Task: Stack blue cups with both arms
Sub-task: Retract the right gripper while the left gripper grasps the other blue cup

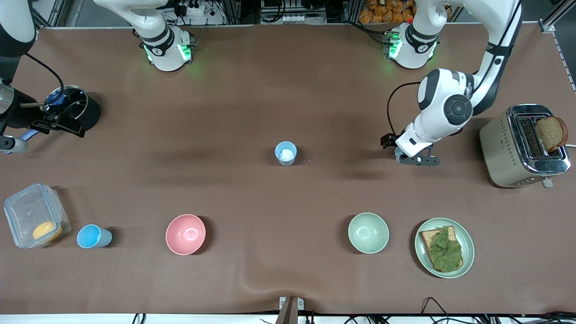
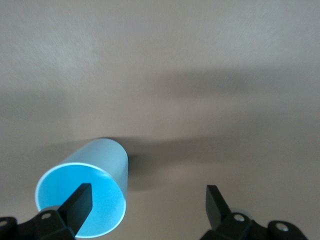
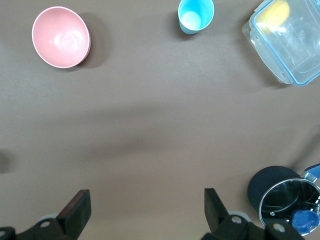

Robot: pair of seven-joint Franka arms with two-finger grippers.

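- Two blue cups wait apart: one cup (image 1: 285, 153) stands mid-table, the other cup (image 1: 93, 236) sits beside the plastic box (image 1: 33, 216).
- Left gripper (image 1: 416, 158), fingers spread, faces a third blue cup to grab it.
- Right gripper (image 3: 145, 212), fingers spread, hangs near the black pot (image 1: 74, 108), holding nothing.

Clearly a robotics lab staged as a mock kitchen. Two white arms (image 1: 443, 112) bolted down on green-lit bases (image 1: 168, 51) at the edge of a table (image 1: 252, 90) under plain brown cloth. Aluminium framing, a power strip (image 1: 191, 9) and loose cables (image 1: 432, 306) along the edges. Kitchen props spread apart on the cloth: toaster (image 1: 524, 146) with bread in a slot, plate (image 1: 444, 247) of toast with greens, pink bowl (image 1: 185, 234), pale-green bowl (image 1: 368, 232), plastic food box (image 1: 36, 216), dark pot (image 1: 74, 108). In the right wrist view, that pot just beside one black finger (image 3: 216, 210).
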